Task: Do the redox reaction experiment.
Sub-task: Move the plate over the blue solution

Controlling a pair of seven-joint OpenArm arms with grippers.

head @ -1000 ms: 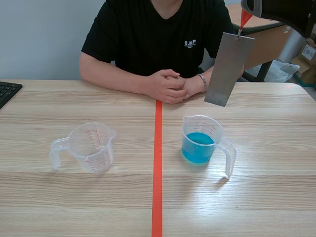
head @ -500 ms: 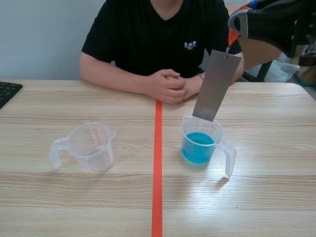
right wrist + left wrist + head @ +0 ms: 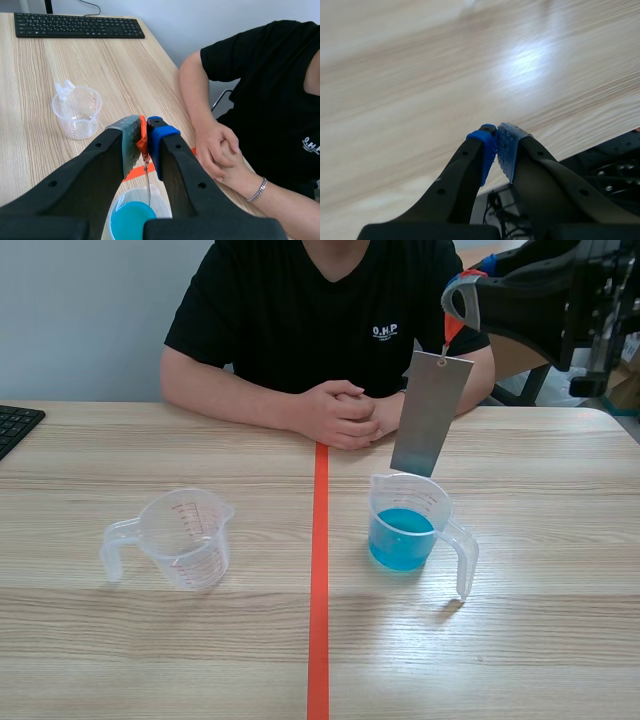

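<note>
A grey metal plate [image 3: 430,415] hangs by an orange tag [image 3: 452,330] from my right gripper [image 3: 455,310], which is shut on the tag high at the back right. The plate's lower edge hovers just over the far rim of a clear measuring cup of blue liquid [image 3: 405,530]. In the right wrist view the tag [image 3: 142,140] is pinched between the fingers of that gripper [image 3: 144,127], the plate [image 3: 148,187] hangs edge-on, and the blue cup [image 3: 131,220] sits directly under it. An empty clear cup [image 3: 185,537] stands left of the tape line. My left gripper [image 3: 496,132] is shut on nothing over the table's edge.
A person sits across the table with clasped hands [image 3: 345,415] resting on it, close behind the plate. A black keyboard [image 3: 15,425] lies at the far left edge. The empty cup [image 3: 77,111] and the keyboard [image 3: 77,25] also show in the right wrist view.
My right gripper has moved left and lower, carrying the plate from beside the blue cup to over its far rim. The plate now hangs more upright. The cups have not moved.
</note>
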